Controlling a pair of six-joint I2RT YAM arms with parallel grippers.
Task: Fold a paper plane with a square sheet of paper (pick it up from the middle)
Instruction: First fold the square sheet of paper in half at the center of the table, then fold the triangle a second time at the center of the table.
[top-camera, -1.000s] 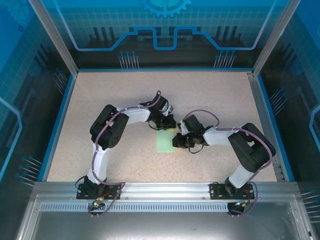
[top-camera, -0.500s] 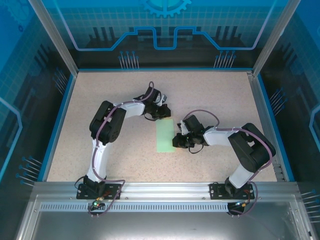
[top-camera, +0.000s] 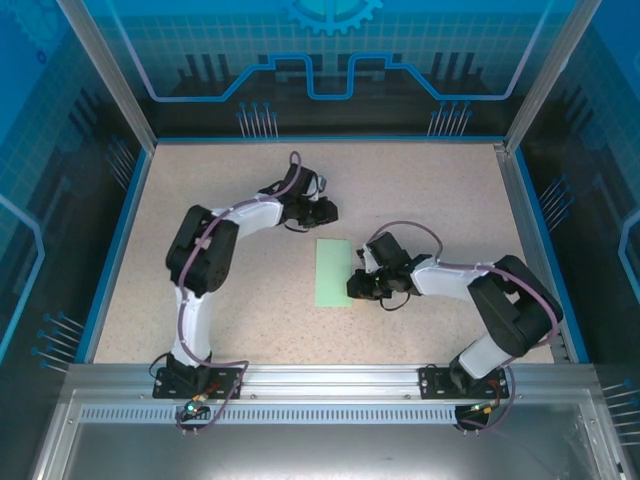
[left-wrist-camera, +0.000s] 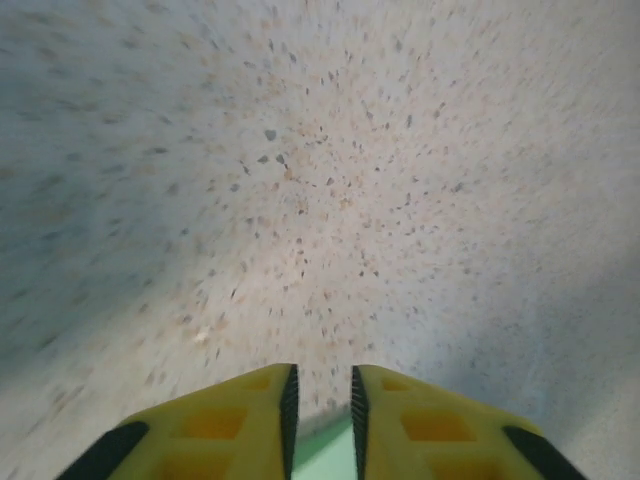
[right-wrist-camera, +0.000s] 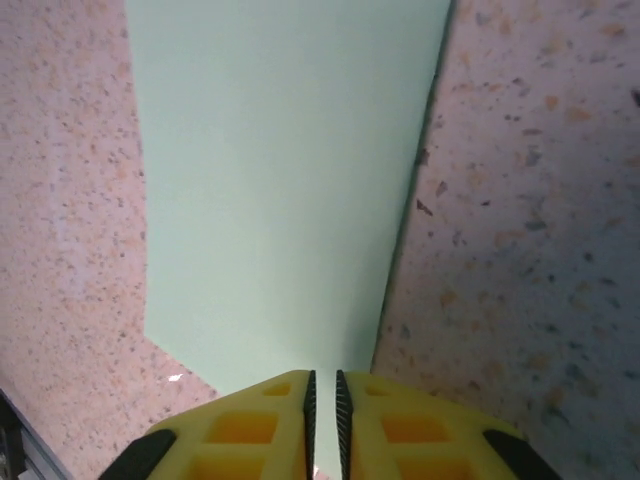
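**Paper strip mid-table, room on every side**

We see the paper (top-camera: 333, 272) as a narrow strip lying flat on the speckled table (top-camera: 450, 200). The right gripper (top-camera: 353, 288) is at its long right edge. Its fingers stand a hair apart, and they are not pinching the paper. The left gripper (top-camera: 328, 211) sits beyond the far short edge, slightly parted and gripping nothing. Tabletop runs out to the blue rim (top-camera: 121, 240).

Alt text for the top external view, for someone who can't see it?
A narrow strip of pale green paper lies flat in the middle of the speckled table. The right gripper sits at its right edge; the left gripper is beyond its far end, clear of it.
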